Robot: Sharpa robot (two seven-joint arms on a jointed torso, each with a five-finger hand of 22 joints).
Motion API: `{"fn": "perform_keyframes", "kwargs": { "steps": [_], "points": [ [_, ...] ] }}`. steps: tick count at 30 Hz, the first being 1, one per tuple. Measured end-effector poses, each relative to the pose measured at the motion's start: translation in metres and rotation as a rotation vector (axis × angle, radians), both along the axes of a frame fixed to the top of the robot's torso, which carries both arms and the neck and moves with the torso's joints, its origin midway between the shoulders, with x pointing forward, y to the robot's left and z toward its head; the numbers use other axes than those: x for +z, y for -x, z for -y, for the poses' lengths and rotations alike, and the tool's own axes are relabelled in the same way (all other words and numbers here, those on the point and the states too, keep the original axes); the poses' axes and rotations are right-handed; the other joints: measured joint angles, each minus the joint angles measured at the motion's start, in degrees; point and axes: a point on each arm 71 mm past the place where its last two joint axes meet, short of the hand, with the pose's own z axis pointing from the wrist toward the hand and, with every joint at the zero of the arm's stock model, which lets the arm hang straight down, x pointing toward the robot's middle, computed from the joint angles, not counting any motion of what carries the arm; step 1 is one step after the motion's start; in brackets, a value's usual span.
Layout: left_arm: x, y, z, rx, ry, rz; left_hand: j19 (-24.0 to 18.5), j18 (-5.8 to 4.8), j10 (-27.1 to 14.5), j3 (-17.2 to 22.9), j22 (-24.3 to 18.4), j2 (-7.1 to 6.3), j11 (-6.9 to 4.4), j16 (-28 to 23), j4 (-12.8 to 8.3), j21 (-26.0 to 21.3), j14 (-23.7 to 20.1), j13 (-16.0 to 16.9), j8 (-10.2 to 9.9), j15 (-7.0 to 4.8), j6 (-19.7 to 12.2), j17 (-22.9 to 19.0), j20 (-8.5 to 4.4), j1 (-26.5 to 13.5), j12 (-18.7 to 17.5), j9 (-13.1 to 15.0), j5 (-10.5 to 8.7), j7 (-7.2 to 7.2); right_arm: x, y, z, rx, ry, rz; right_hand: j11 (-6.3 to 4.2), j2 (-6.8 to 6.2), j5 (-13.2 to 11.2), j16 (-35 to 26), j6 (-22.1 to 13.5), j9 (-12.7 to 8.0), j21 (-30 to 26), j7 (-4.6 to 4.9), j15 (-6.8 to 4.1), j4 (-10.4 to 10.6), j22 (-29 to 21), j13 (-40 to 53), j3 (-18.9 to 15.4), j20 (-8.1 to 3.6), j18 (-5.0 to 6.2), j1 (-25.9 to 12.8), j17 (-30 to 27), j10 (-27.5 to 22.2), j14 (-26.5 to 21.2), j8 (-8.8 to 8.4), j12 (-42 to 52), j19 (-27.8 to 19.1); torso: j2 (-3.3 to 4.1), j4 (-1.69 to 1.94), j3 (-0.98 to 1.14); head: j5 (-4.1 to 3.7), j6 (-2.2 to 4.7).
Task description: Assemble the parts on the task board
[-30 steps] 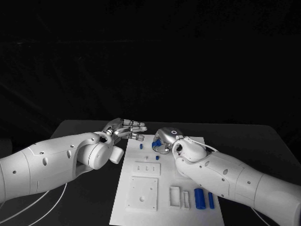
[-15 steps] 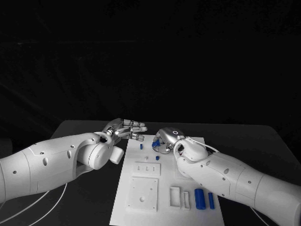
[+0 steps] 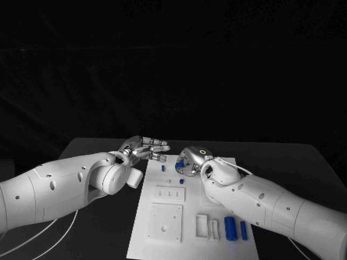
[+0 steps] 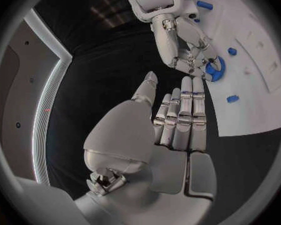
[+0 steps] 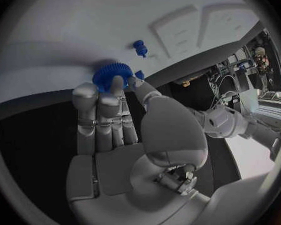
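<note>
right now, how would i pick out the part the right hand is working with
Find the white task board in the middle of the black table and follow it to its far end, where the right hand reaches down. At that hand's fingertips is a blue gear, round and toothed, unlike the small blue peg nearby.

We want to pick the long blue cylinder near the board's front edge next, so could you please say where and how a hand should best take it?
Grip the long blue cylinder at mid-length, fingers across its round sides, coming from above. It lies flat on the task board, with a thinner blue pin beside it, so keep the fingers narrow on that side.
</note>
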Motion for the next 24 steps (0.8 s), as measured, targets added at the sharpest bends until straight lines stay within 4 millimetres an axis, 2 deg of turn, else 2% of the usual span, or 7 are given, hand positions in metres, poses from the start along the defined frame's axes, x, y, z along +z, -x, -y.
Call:
{"fn": "perform_keyframes", "kwargs": {
  "steps": [6, 10, 11, 15, 16, 18, 24],
  "points": [
    [0.0, 0.0, -0.0004, 0.001, 0.0, 0.0, 0.0, 0.0, 0.0, 0.0, 0.0, 0.0, 0.0, 0.0, 0.0, 0.0, 0.0, 0.0, 0.0, 0.0, 0.0, 0.0, 0.0, 0.0, 0.0, 0.0, 0.0, 0.0, 0.0005, 0.0002, 0.0003, 0.003, -0.002, 0.0, 0.41, 0.0, 0.16, -0.28, -0.91, -0.07, -0.56, -0.32, 0.0, 0.1, 0.0, -5.42, -0.86, 0.0, -0.01, 0.0, -0.3, -1.0, 0.0, -0.01, -3.94, 0.0, 0.0, -0.01, -0.02, 0.03, -0.03],
    [0.0, 0.0, -0.0008, 0.001, 0.0, 0.0, 0.0, 0.0, 0.0, 0.0, 0.0, 0.0, 0.0, 0.0, 0.0, 0.0, 0.0, 0.0, 0.0, 0.0, 0.0, 0.0, 0.0, 0.0, 0.0, 0.0, 0.0, 0.0, 0.0008, 0.0007, 0.0006, 0.005, -0.003, 0.0, 0.99, 0.08, 0.15, -0.28, -1.02, -0.06, -0.56, -0.43, 0.17, 0.25, 0.0, -6.21, -1.01, 0.0, 0.72, -0.07, -0.43, 0.03, -0.17, 0.06, -9.19, 0.0, 0.0, -0.01, -0.03, 0.04, -0.04],
    [0.0, 0.0, -0.0009, 0.001, 0.0, 0.0, 0.0, 0.0, 0.0, 0.0, 0.0, 0.0, 0.0, 0.0, 0.0, 0.0, 0.0, 0.0, 0.0, 0.0, 0.0, 0.0, 0.0, 0.0, 0.0, 0.0, 0.0, 0.0, 0.0009, 0.0008, 0.0005, 0.007, -0.004, 0.0, 1.22, 0.16, 0.15, -0.28, -1.41, -0.06, -0.87, -0.38, 0.52, 0.25, 0.0, -6.22, -1.01, 0.14, 0.86, -0.16, -0.43, 0.26, -0.12, 0.06, -10.97, -0.11, -0.01, -0.01, -0.03, 0.04, -0.05],
    [0.0, 0.0001, -0.0011, 0.002, -0.001, 0.0, 0.0, 0.0, 0.0, 0.0, 0.0, 0.0, 0.0, 0.0, 0.0, 0.0, 0.0, 0.0, 0.0, 0.0, 0.0, 0.0, 0.0, 0.0, 0.0, 0.0, 0.0, 0.0, 0.001, 0.0024, -0.0015, 0.015, -0.007, 0.0, 2.0, 0.16, 0.14, -0.28, -1.43, -0.04, -0.87, -0.33, 0.74, 0.08, 0.0, -7.19, -0.85, 0.62, 0.85, -0.16, -0.5, 1.05, -0.11, 0.05, -14.54, 0.0, 0.0, 0.01, -0.05, 0.08, -0.1],
    [0.0, 0.0001, -0.0012, 0.002, -0.001, 0.0, 0.0, 0.0, 0.0, 0.0, 0.0, 0.0, 0.0, 0.0, 0.0, 0.0, 0.0, 0.0, 0.0, 0.0, 0.0, 0.0, 0.0, 0.0, 0.0, 0.0, 0.0, 0.0, 0.0007, 0.0031, -0.0025, 0.019, -0.008, -0.001, 2.0, 0.16, 0.14, -0.28, -1.32, 0.06, -0.87, -0.24, 0.75, 0.07, -0.04, -14.77, -0.85, 0.62, 0.86, -0.16, -0.57, 1.26, -0.11, 0.07, -15.08, 0.0, -0.01, 0.02, -0.07, 0.08, -0.11],
    [0.0, 0.0001, -0.0014, 0.002, -0.001, -0.001, 0.0, 0.0, -0.21, 0.0, 0.0, 0.0, 0.21, 0.0, 0.0, 0.0, 0.0, 0.0, 0.0, 0.0, -0.14, 0.0, 0.0, 0.0, 0.0, -0.02, 0.0, 0.14, -0.0004, 0.0045, -0.0039, 0.023, -0.009, -0.003, 1.91, 0.16, 0.14, -0.28, -0.84, 0.26, -0.87, 0.06, 0.74, 0.08, -0.14, -20.37, -0.85, 0.62, 0.84, -0.16, -0.62, 1.56, -0.11, 0.55, -15.61, 0.0, 0.0, 0.02, -0.07, 0.09, -0.12],
    [-0.0001, -0.0002, -0.002, 0.004, -0.001, -0.001, 0.0, 0.0, -0.21, 0.0, 0.0, 0.0, 0.21, 0.0, 0.0, 0.0, 0.0, 0.0, 0.0, 0.0, -0.2, 0.0, 0.0, 0.0, 0.0, -0.05, 0.0, 0.2, -0.002, 0.0083, -0.009, 0.038, -0.014, -0.008, 1.91, 0.16, 0.14, -0.28, -0.95, 0.08, -0.87, -0.07, 0.91, -0.09, -0.26, -22.13, -0.68, 0.62, 0.84, -0.16, -0.77, 1.56, -0.28, 0.55, -15.66, 0.0, 0.0, -0.02, -0.05, 0.02, -0.01]
  ]
}}
